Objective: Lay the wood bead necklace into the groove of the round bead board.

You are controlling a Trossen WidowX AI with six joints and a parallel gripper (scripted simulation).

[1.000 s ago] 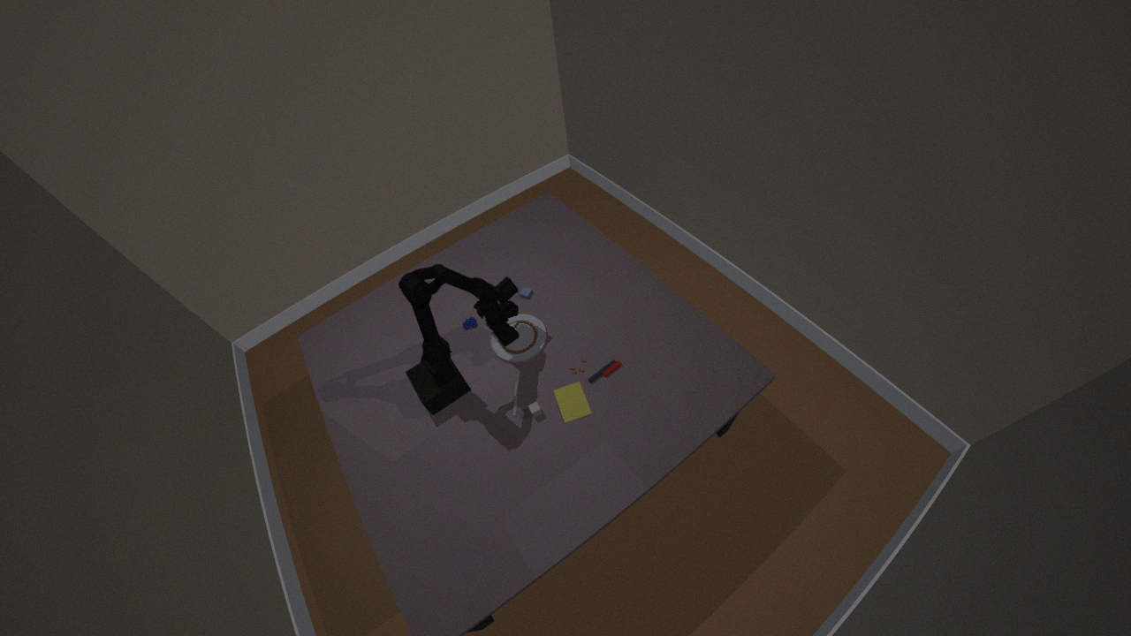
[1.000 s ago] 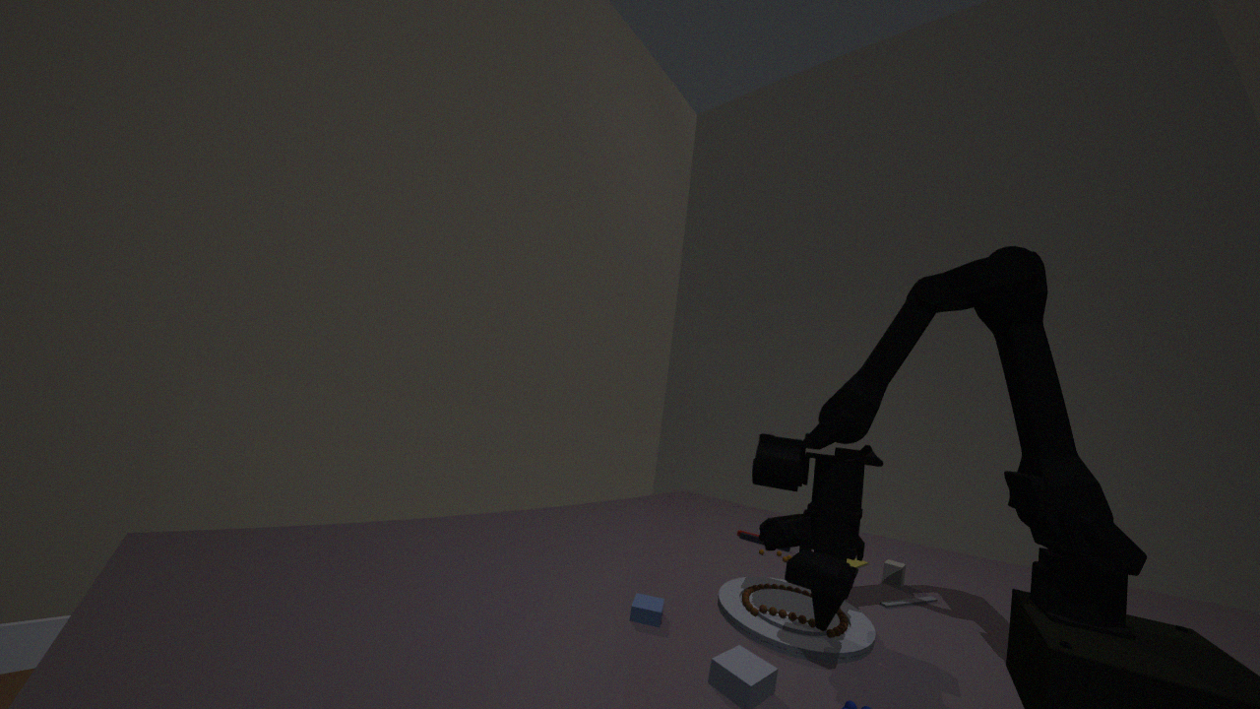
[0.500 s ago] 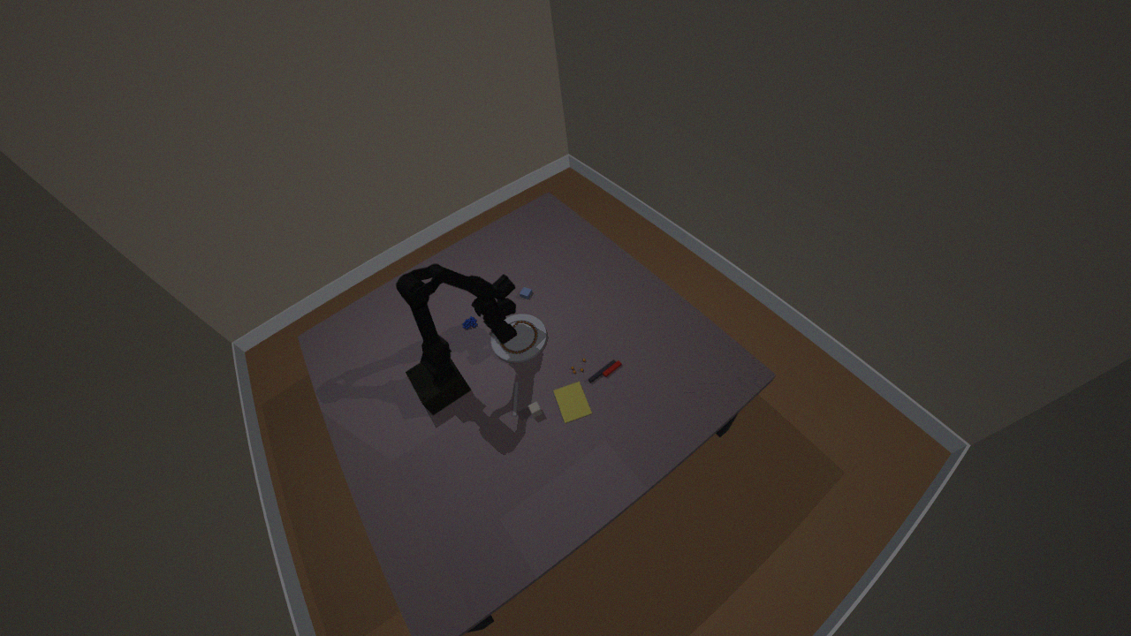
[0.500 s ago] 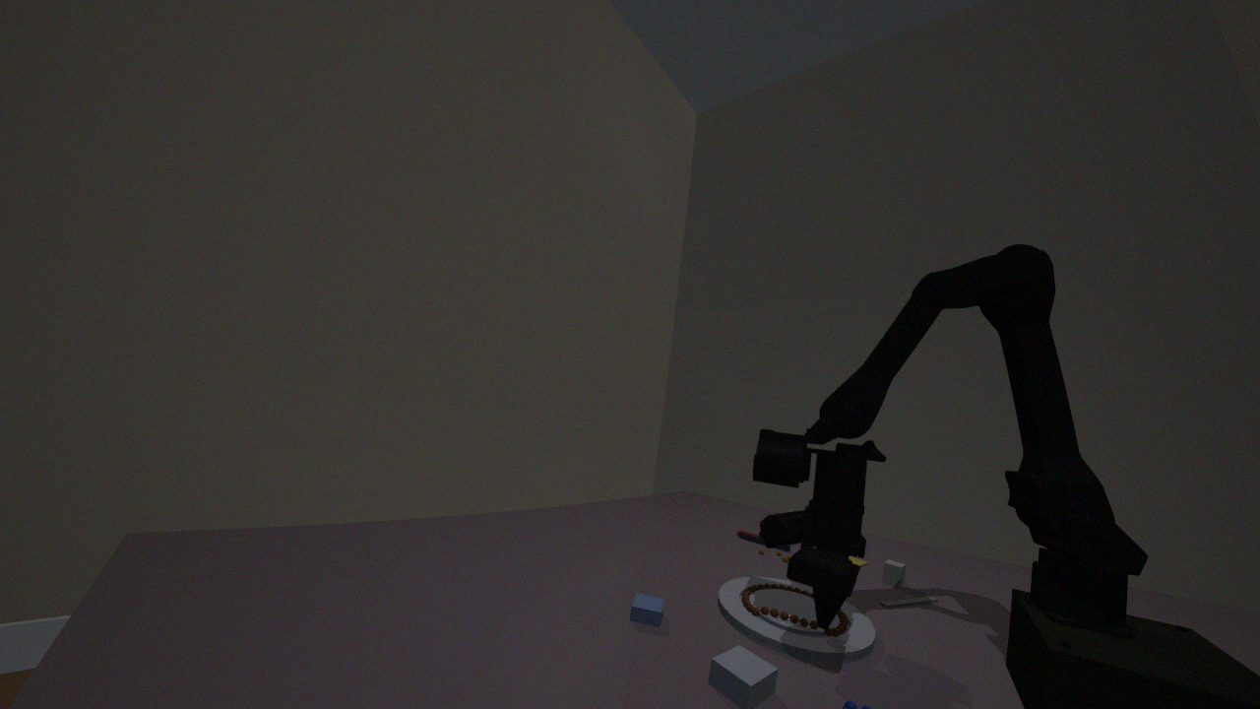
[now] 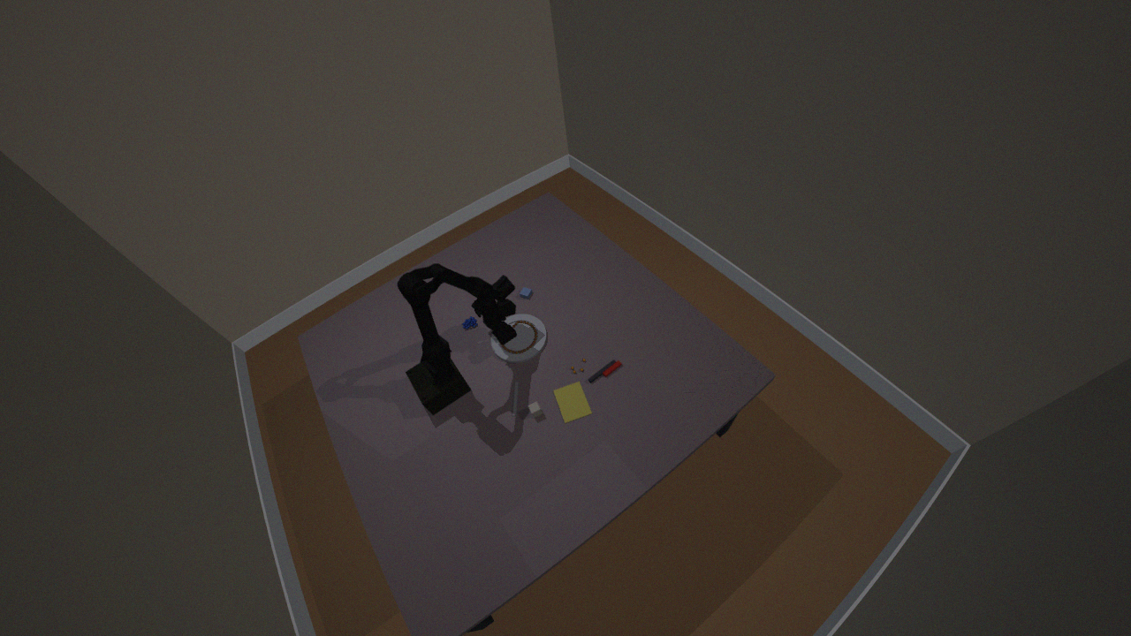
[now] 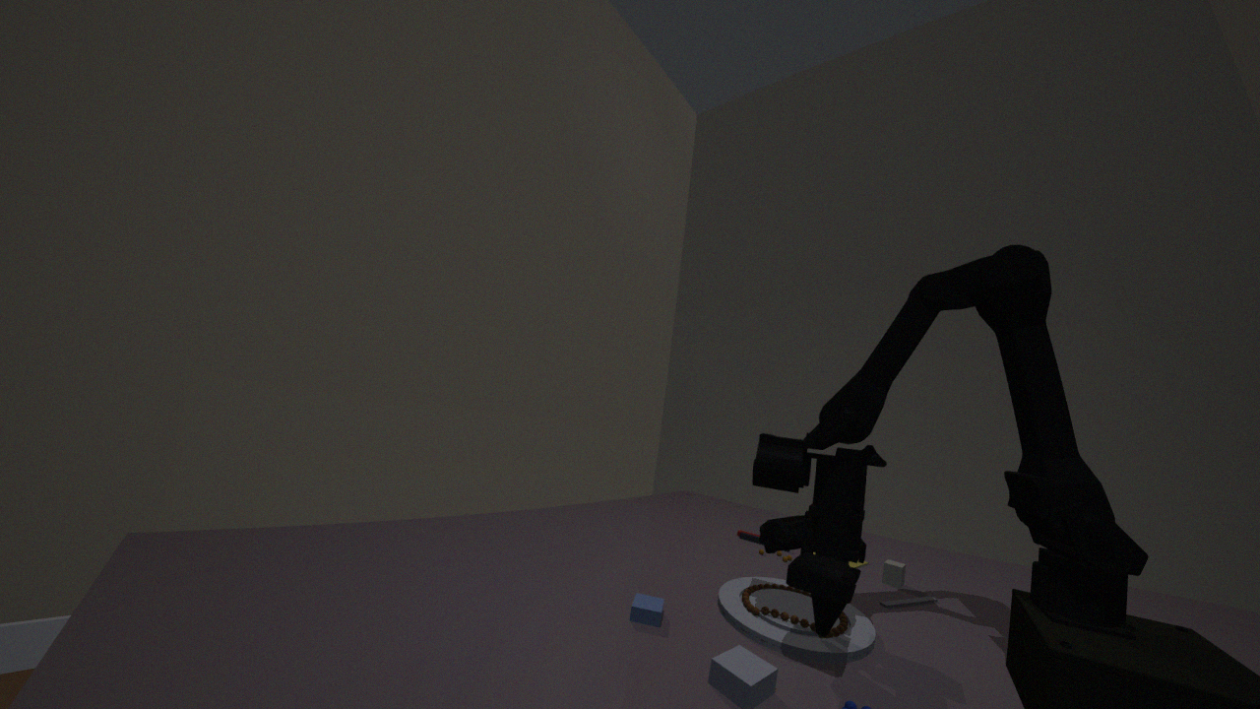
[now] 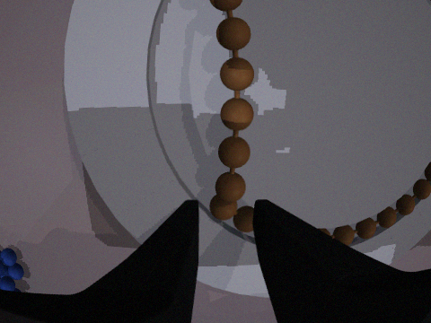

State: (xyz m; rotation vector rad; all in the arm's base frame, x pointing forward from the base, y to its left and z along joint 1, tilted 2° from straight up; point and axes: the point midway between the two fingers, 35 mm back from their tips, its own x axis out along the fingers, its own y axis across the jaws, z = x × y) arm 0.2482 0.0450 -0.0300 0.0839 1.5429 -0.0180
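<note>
The brown wood bead necklace [image 5: 535,336] [image 6: 766,611] [image 7: 237,114] lies as a loop on the round white bead board [image 5: 542,325] [image 6: 729,597] [image 7: 103,67]. In the wrist view its left stretch runs nearly straight, inward of the curved groove edge, with its shadow to the left. Its lower right beads follow the curved edge. My gripper [image 5: 506,340] [image 6: 826,631] [image 7: 225,212] is low over the near part of the board. Its fingers are a little apart, wider than one bead. A few beads are between or just beyond the tips; the right finger hides some others.
A light blue block [image 5: 526,292] [image 6: 647,609] and blue beads [image 5: 469,322] [image 7: 8,257] are near the board. A white block [image 6: 742,675] is in front of it in the exterior view. A yellow sheet [image 5: 572,402], orange beads, a red-and-black tool [image 5: 611,368] and a small pale block [image 5: 535,407] [image 6: 894,573] lie beyond.
</note>
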